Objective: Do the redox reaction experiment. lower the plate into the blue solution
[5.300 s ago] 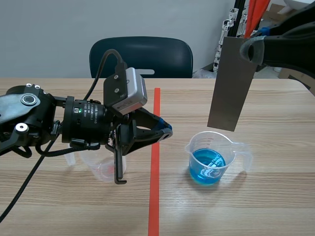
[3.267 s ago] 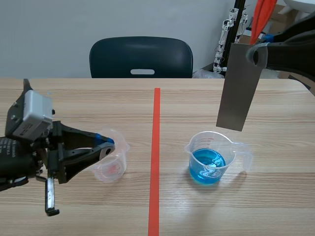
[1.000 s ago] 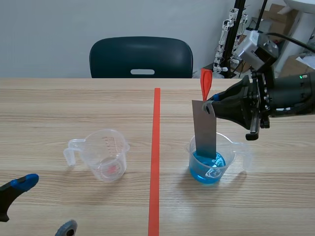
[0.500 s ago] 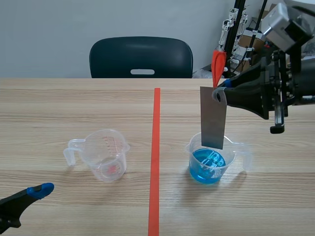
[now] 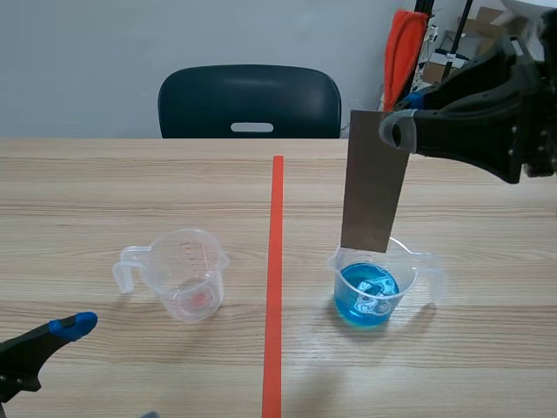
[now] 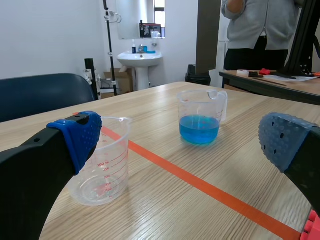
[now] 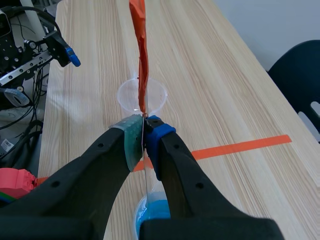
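- The right hand is pinching the top edge of the grey plate between its pads. It is probably gripping that high so the fingers need not be getting wet when the plate goes down.
- The plate is hanging almost straight down below the hand, which is pointing its narrow lower edge at the mouth of the vessel beneath.
- Directly under the plate, the beaker of blue solution is standing on the desk. The plate's lower edge is hovering just above the rim and is not touching the liquid, so the dip is not yet done.
- What is remaining looks like a straight descent, centred so the plate is not knocking the thin plastic wall.
- Across the orange tape line, well apart from this hand, the second beaker is sitting out of the way.
- The left hand is resting low over the desk with its fingers spread and holding nothing. The second beaker is the nearer one to it.
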Robot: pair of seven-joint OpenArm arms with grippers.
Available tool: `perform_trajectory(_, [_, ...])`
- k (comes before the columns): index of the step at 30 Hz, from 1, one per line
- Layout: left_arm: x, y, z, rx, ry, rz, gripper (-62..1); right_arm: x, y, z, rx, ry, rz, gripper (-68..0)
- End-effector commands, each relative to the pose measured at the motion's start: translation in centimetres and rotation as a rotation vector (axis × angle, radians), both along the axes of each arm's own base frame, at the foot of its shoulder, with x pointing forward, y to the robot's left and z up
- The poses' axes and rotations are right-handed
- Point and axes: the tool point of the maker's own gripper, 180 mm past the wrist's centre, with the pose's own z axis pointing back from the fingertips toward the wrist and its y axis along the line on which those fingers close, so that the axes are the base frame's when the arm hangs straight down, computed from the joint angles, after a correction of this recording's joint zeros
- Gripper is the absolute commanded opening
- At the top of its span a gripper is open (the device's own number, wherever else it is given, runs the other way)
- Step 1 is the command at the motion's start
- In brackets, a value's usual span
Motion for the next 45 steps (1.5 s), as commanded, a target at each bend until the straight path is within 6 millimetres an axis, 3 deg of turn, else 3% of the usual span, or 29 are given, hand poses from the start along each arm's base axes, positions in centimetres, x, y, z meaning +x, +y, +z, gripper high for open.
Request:
perform_trajectory(1, [-0.5, -0.1, 0.9, -0.032, -0.031, -0.014, 1.4, 0.7, -0.6, 1.3, 0.017, -0.027, -0.016, -66.9])
perform_trajectory(16, [-0.5, -0.1, 0.8, -0.031, -0.031, -0.015, 1.4, 1.3, -2.1, -0.6, 0.035, -0.044, -0.041, -66.9])
perform_trajectory(27, [-0.5, -0.1, 0.8, -0.031, -0.031, -0.015, 1.4, 3.0, -2.3, -3.4, 0.026, -0.041, -0.084, -66.9])
perform_trajectory(36, [-0.5, -0.1, 0.8, -0.031, -0.031, -0.015, 1.4, 1.7, -1.5, -5.6, 0.015, -0.038, -0.042, -66.9])
perform_trajectory(45, [-0.5, -0.1, 0.8, -0.031, -0.031, -0.015, 1.4, 2.4, -1.9, -8.3, 0.010, -0.034, -0.064, -66.9])
